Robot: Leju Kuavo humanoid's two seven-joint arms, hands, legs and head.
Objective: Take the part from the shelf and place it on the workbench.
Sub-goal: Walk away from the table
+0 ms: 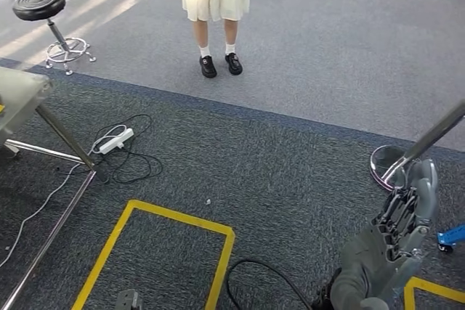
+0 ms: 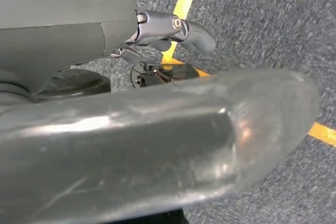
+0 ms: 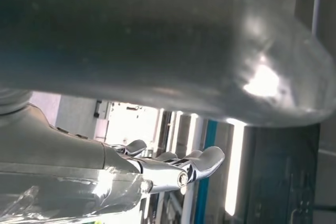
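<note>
My grey right hand (image 1: 403, 226) hangs empty, fingers loosely spread; the black floor cable (image 1: 263, 270) could snag my step.

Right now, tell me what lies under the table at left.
Under the table: a white power strip with black and white cables on dark carpet. The tabletop hides whatever sits further left.

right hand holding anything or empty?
Empty. In the head view the right hand is raised over the carpet, fingers partly curled, nothing between them.
</note>
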